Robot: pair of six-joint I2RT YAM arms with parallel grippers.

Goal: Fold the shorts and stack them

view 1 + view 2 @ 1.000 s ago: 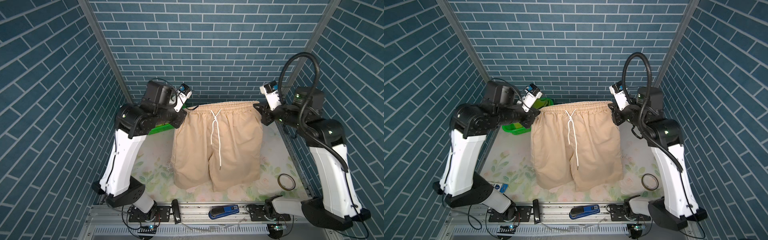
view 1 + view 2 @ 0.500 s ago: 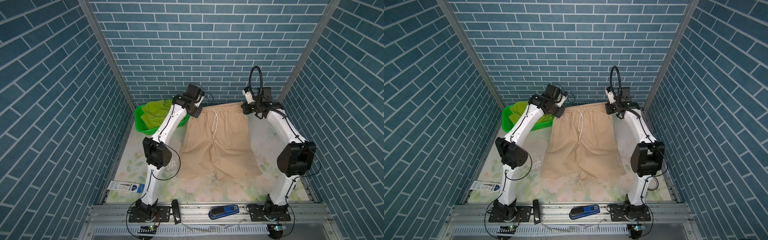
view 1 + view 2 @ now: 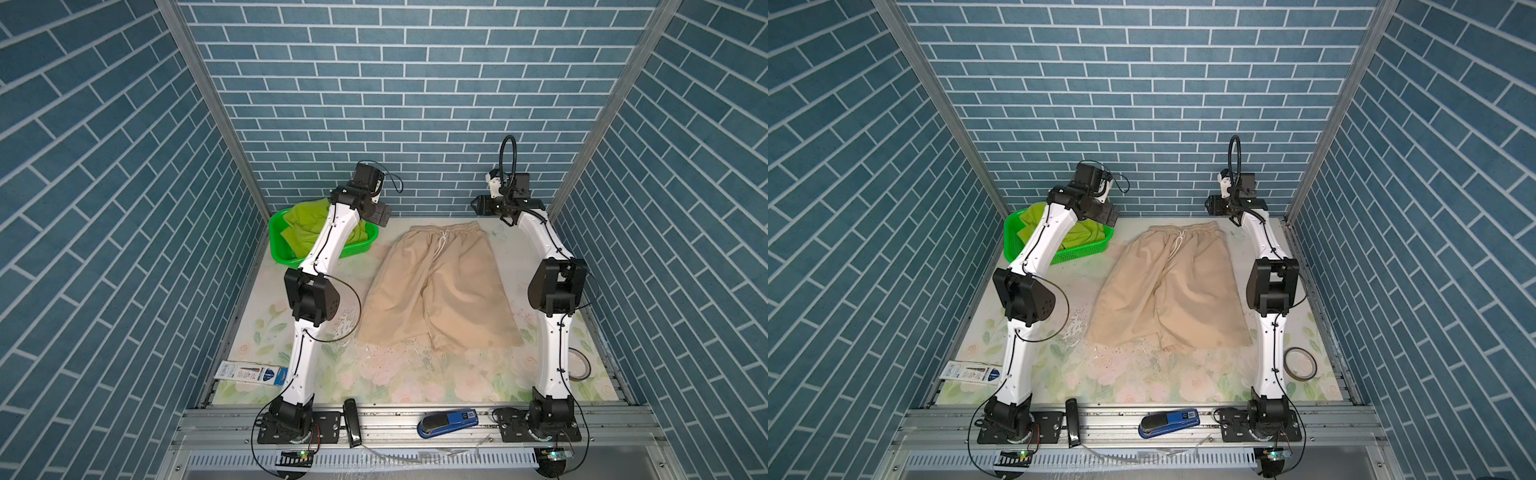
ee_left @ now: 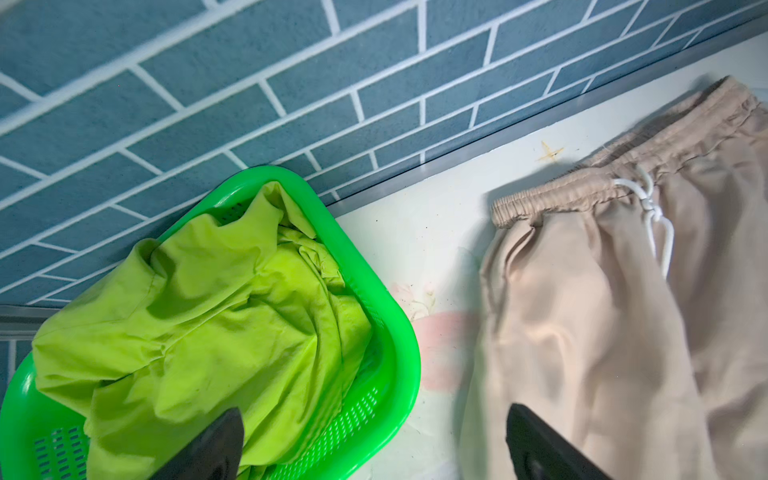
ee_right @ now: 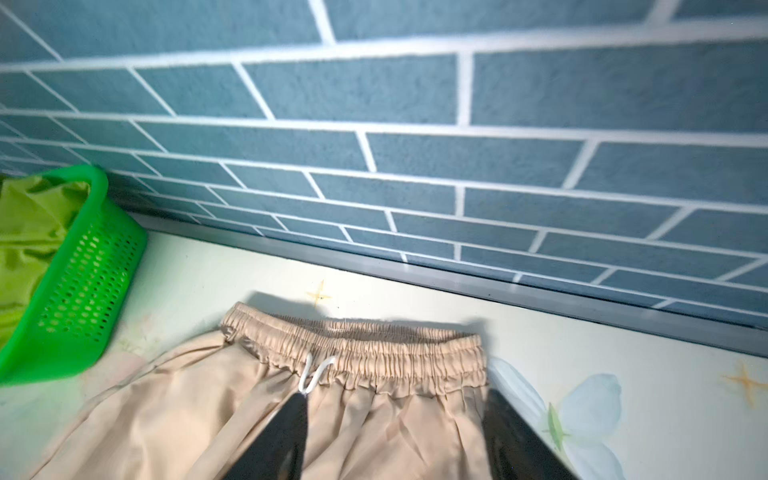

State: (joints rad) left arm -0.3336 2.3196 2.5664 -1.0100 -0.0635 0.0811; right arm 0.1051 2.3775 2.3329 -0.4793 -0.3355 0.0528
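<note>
STEP: begin fold | beige cloth shorts with white drawstring [image 3: 440, 291]: flat on floral-printed surface [image 3: 399, 374], hems near, waistband far; smooth the rippled leg first | left end effector [image 4: 374, 415]: wide open, empty | right end effector [image 5: 395, 397]: open, empty, above waistband | lime green cloth shorts [image 4: 199, 316]: crumpled in bright green perforated plastic basket [image 4: 399, 365], far corner

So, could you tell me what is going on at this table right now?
The two-armed robot is working on folding shorts. The beige shorts lie spread flat on the table, not yet folded, with the waistband toward the back wall. The left gripper and the right gripper both hang open near the waistband's ends, holding nothing. The lime green shorts sit crumpled in the green basket at the back left, untouched.
</note>
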